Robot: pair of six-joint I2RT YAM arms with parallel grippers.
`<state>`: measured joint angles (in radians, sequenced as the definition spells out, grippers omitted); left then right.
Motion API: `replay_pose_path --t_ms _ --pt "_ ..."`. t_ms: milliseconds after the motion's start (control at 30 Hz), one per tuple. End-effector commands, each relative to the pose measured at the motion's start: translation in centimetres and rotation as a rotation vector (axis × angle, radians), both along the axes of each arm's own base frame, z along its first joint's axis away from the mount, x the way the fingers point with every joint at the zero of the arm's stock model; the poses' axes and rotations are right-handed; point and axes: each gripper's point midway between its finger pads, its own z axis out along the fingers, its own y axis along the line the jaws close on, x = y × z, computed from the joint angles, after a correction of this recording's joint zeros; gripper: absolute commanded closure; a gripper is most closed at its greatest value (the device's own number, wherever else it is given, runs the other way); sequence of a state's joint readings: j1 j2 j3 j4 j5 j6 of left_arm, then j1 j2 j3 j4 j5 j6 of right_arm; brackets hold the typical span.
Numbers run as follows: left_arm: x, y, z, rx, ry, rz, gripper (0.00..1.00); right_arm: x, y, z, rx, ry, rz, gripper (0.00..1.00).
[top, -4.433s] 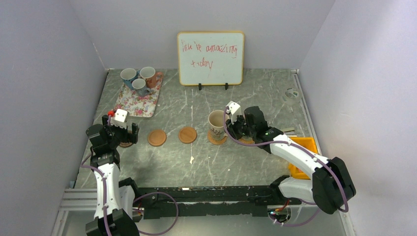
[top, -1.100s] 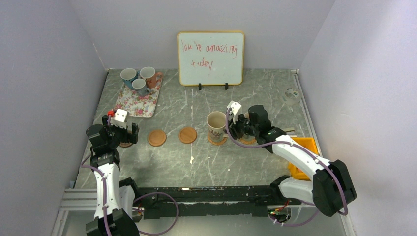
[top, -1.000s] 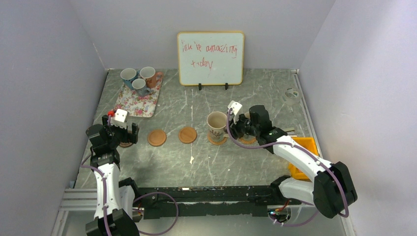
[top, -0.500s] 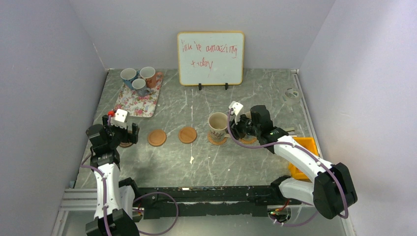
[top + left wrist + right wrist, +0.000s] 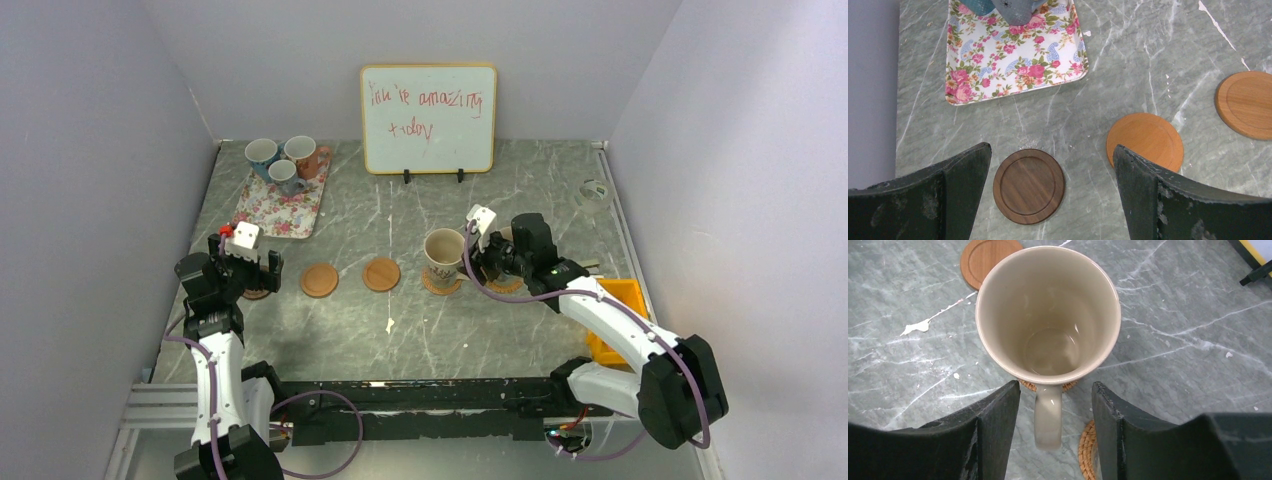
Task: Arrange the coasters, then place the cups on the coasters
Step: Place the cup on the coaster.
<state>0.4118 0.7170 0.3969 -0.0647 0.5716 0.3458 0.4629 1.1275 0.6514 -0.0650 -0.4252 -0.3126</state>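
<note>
A cream cup [image 5: 441, 257] [image 5: 1048, 315] stands upright on a woven coaster [image 5: 441, 284] [image 5: 1027, 386]. Its handle [image 5: 1048, 417] lies between the fingers of my right gripper [image 5: 479, 262] [image 5: 1055, 400], which is open with a gap on each side. A second woven coaster [image 5: 503, 286] [image 5: 1088, 445] lies under that gripper. Two tan wooden coasters [image 5: 319, 279] [image 5: 381, 274] lie left of the cup. My left gripper [image 5: 250, 270] [image 5: 1051, 150] hangs open over a dark brown coaster [image 5: 1029, 186]. Three cups [image 5: 283, 160] sit at the far end of the floral tray [image 5: 280, 210].
A whiteboard [image 5: 428, 118] stands at the back wall. An orange bin [image 5: 617, 300] sits at the right edge beside my right arm. A small white object [image 5: 595, 190] lies at the far right. A white scrap [image 5: 389, 325] lies on the marble in front of the coasters.
My right gripper's jaws have opened off the cream cup's handle, and the cup stays on its coaster. The left arm has not moved.
</note>
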Motion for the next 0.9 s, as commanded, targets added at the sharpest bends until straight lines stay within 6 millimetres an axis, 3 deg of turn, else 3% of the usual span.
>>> replay_pose_path --t_ms 0,500,667,767,867 --pt "0.3 0.1 1.0 0.012 -0.040 -0.006 0.04 0.9 0.4 3.8 0.040 -0.092 0.007 0.41" --pt "0.3 -0.1 0.9 0.009 -0.038 -0.015 0.04 -0.5 0.5 8.5 0.120 -0.219 0.051 0.22" --pt "0.4 0.3 1.0 0.008 -0.039 0.009 0.04 0.7 -0.8 9.5 0.114 -0.286 -0.036 0.16" --pt "0.4 0.4 1.2 0.012 -0.046 0.017 0.04 1.9 -1.9 9.5 0.100 -0.308 -0.116 0.02" --pt "0.4 0.5 1.2 0.015 -0.050 0.021 0.04 3.0 -3.0 9.6 0.083 -0.324 -0.188 0.00"
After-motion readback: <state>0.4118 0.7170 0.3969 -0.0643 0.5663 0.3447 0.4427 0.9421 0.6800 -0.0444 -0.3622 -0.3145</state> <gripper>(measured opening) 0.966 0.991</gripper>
